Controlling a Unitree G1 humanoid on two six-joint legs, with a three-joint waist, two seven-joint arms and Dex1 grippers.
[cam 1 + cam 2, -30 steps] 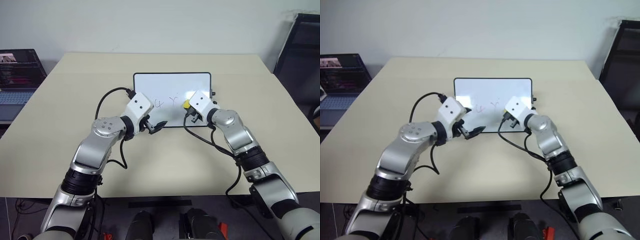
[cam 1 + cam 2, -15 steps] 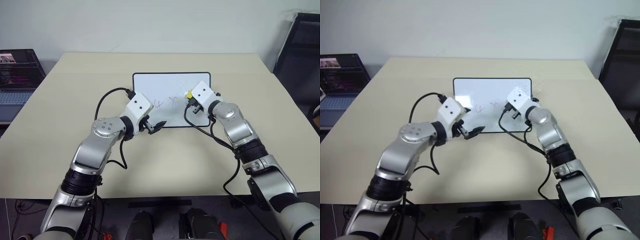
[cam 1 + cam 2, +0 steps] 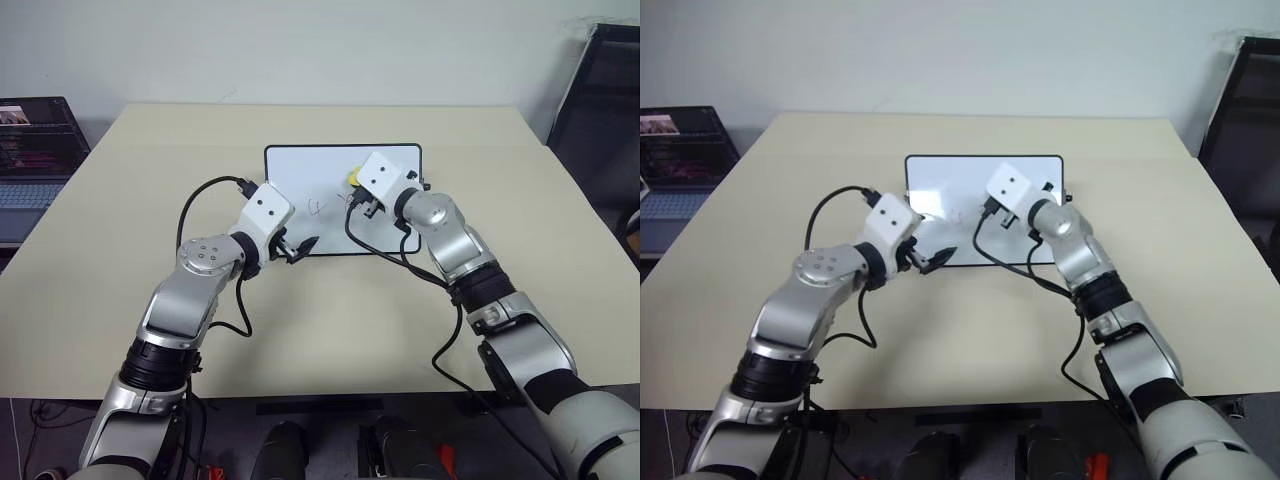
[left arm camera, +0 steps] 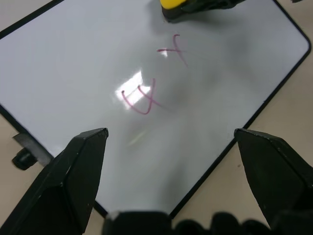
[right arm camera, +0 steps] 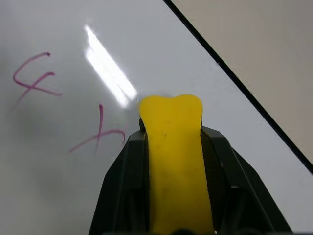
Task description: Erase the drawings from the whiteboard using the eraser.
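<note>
The right gripper is clenched on the yellow eraser over the whiteboard on the bench, near the drawings, while the left gripper hangs released.

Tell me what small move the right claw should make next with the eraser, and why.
Probably slide the eraser sideways across the whiteboard onto the nearer stroke of the drawings. The right claw is shut on the eraser, which sits just beside the two marks, and both are still unwiped.
</note>
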